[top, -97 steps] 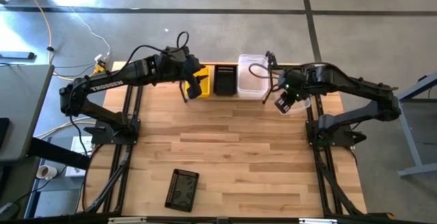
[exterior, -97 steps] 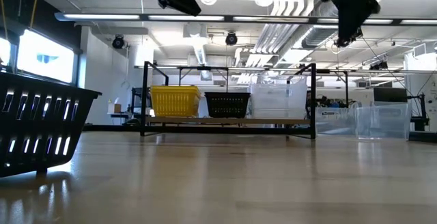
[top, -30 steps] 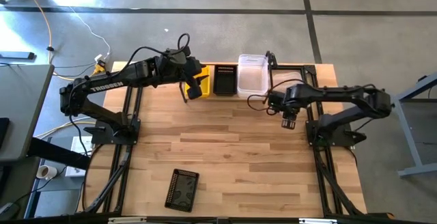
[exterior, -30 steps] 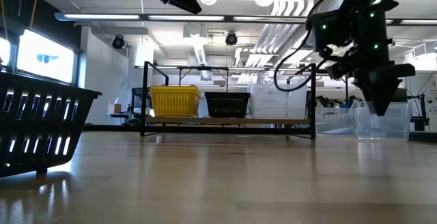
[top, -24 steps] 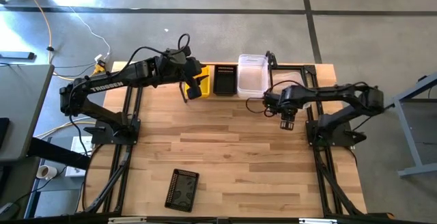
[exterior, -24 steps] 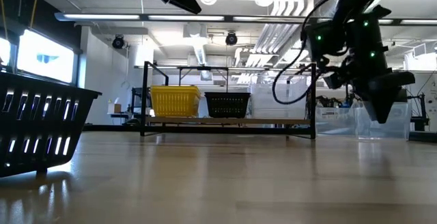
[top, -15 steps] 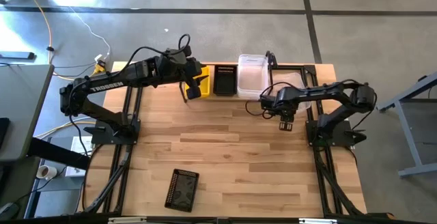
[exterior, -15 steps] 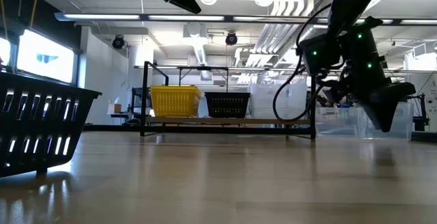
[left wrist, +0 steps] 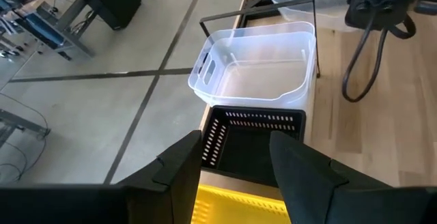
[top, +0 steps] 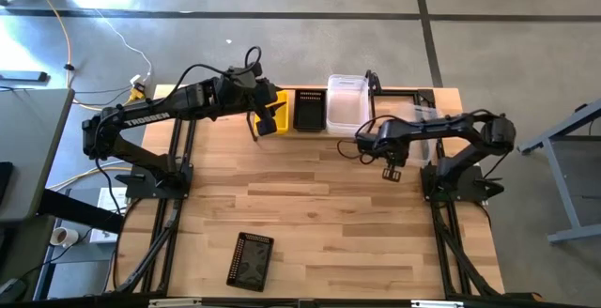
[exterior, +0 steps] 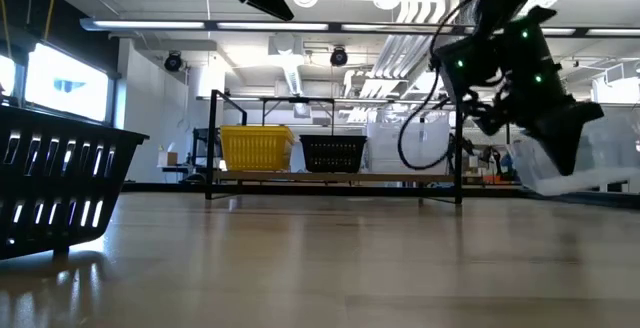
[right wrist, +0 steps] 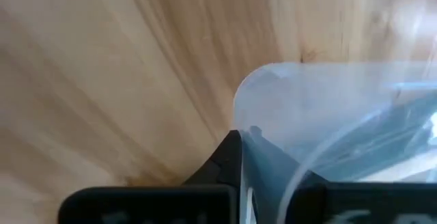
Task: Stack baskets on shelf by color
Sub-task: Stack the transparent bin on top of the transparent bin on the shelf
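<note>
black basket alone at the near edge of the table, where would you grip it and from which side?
Grip the rim of one long wall of the lone black basket, coming straight down from above. It sits upright with its mouth open upward, so one finger can drop inside and one outside. Its perforated walls flare outward, so a side squeeze would probably slip.

Wooden table (top: 319,223) bearing a shelf (top: 310,125) and black basket (top: 250,259)
</note>
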Controlling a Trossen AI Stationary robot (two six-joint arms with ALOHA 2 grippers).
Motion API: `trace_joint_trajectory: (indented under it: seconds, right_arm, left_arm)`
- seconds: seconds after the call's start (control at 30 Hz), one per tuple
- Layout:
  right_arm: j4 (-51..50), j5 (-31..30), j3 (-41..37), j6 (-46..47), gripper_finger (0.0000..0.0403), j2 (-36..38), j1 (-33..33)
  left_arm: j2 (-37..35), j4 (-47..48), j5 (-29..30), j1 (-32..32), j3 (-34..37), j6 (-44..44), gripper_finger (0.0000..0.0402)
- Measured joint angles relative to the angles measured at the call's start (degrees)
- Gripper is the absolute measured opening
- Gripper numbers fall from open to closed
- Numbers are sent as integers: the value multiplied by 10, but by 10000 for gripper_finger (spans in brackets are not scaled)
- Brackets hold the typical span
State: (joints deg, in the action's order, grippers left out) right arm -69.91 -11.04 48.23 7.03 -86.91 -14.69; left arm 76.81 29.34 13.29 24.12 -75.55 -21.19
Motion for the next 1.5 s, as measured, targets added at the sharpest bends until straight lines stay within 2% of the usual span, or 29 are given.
trace_joint_trajectory:
  seconds: [0.4, 0.63, 0.77, 0.9, 1.1, 1.33, 1.5]
  right_arm:
    - [-135, -7, 149, 122, 0, 0, 56]
    - [-200, -8, 235, 143, 0, 0, 73]
    - [-201, -8, 283, 152, 0, 2, 74]
    - [-201, -15, 342, 150, 0, 3, 74]
    - [-201, -57, 432, 132, 0, 3, 69]
    - [-201, -106, 519, 61, 0, 3, 40]
    - [-177, -170, 576, -4, 0, 3, 9]
  left_arm:
    - [0, 1, 0, 0, 0, 17, 164]
    - [0, 13, 0, 0, 0, 17, 164]
    - [0, 28, -5, 0, 0, 16, 163]
    - [0, 46, -5, 0, 0, 30, 163]
    - [0, 56, -5, 0, 0, 40, 161]
    - [0, 56, -5, 0, 0, 47, 161]
    - [0, 56, -5, 0, 0, 61, 161]
